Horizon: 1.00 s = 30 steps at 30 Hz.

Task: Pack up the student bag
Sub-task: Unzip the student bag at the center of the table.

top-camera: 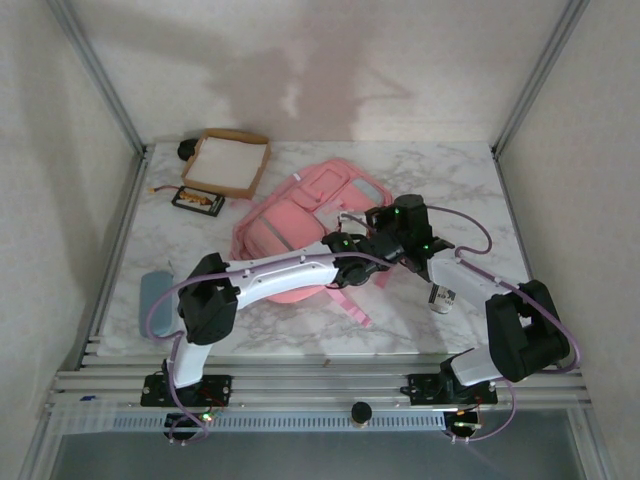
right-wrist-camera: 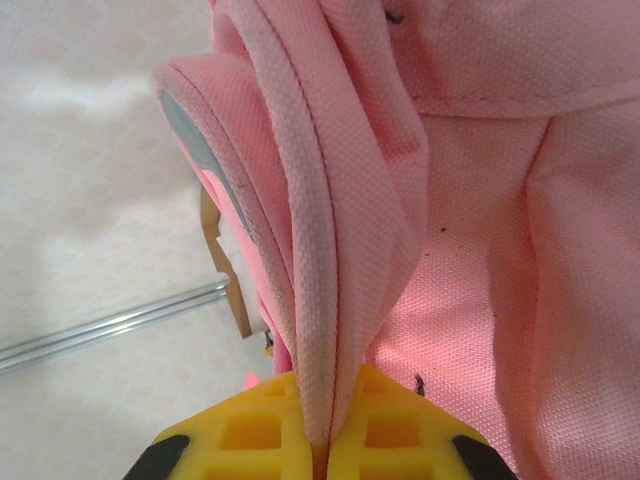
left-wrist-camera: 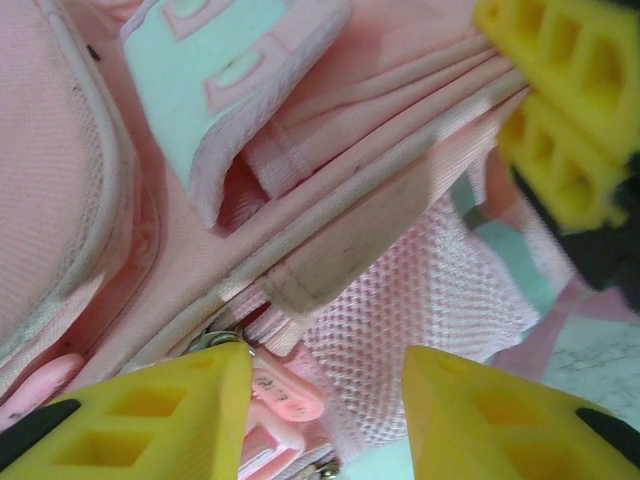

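The left claw [top-camera: 372, 262] and the right claw [top-camera: 388, 225], seen from above, come together over the right-hand edge of the bag [top-camera: 295, 215]. The bag lies flat on the marble table [top-camera: 460, 180] and spreads away to the left of both claws. From up here the set of their jaws cannot be made out. A pink strap [top-camera: 355, 308] trails out from under the left claw toward the near edge of the table. Well beyond the bag, far to the left of the claws, sits a cardboard tray [top-camera: 232, 162].

From the left wrist, the left claw [left-wrist-camera: 325, 420] has its two yellow fingers [left-wrist-camera: 140, 410] standing apart, with nothing pinched between them. The bag [left-wrist-camera: 60, 200] lies just past the fingertips. A pink zip pull [left-wrist-camera: 285, 395] shows in the gap close to the left finger, and a pink mesh pocket [left-wrist-camera: 430, 310] lies ahead of the gap. Further ahead and to the left, a flap with a pale blue panel [left-wrist-camera: 200, 90] hangs over folded pink seams. Up to the right, the right claw's yellow fingers [left-wrist-camera: 565, 60] press in against the same fabric.

From the right wrist, the right claw [right-wrist-camera: 325, 440] is clamped on a fold of the bag [right-wrist-camera: 470, 250]. A piped pink edge [right-wrist-camera: 315, 230] runs straight up out of the closed jaws. The rest of the cloth hangs ahead and to the right of the claw, and a metal bar [right-wrist-camera: 110, 330] lies off to its left
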### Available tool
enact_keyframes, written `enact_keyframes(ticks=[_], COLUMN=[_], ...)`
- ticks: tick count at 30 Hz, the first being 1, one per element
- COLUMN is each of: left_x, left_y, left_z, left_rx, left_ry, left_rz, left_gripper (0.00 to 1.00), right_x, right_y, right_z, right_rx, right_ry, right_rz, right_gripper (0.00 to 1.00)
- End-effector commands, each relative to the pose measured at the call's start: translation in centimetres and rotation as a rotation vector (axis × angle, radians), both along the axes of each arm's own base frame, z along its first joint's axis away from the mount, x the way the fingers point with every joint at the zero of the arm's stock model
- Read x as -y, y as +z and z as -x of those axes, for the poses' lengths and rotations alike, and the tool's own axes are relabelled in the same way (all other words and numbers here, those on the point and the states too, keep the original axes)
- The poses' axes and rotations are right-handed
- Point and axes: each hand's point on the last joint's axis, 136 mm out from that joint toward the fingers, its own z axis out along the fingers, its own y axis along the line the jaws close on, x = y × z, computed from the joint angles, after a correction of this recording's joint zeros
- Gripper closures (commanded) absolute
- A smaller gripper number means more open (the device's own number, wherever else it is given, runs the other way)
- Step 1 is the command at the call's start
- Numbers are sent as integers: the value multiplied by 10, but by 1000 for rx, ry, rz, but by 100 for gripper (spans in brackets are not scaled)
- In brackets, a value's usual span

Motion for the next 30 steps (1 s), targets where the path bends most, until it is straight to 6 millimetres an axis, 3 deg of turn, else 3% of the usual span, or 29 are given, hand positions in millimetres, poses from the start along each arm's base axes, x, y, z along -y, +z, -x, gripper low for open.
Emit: enact_keyframes(ticks=[1, 4, 8, 11, 16, 19, 24, 28, 30], left_x=[-56, -62, -48, -60, -56, -65, -86, -59, -46], left_y=[-3, -1, -7, -7, 25, 37, 38, 45, 38], left_z=[10, 13, 6, -6, -7, -2, 10, 10, 6], left_rx=[30, 38, 18, 37, 115, 129, 104, 62, 13], left_ry=[161, 167, 140, 193, 189, 198, 214, 117, 94], left_rz=[-147, -129, -67, -110, -23, 10, 56, 188, 245], left_gripper=[57, 57, 59, 62, 70, 71, 70, 60, 54], right_x=[-8, -6, -7, -7, -5, -7, -7, -7, -7], right_y=[67, 68, 71, 74, 77, 77, 77, 81, 81], right_z=[-15, -17, -19, -19, -19, -20, -22, -22, -22], right_rx=[177, 181, 189, 196, 205, 210, 210, 219, 219], right_ry=[-17, -23, -23, -25, -32, -24, -17, -18, -16], right_rz=[-137, -135, -141, -145, -143, -140, -137, -135, -128], right_gripper=[100, 100, 100, 100, 100, 100, 100, 100, 100])
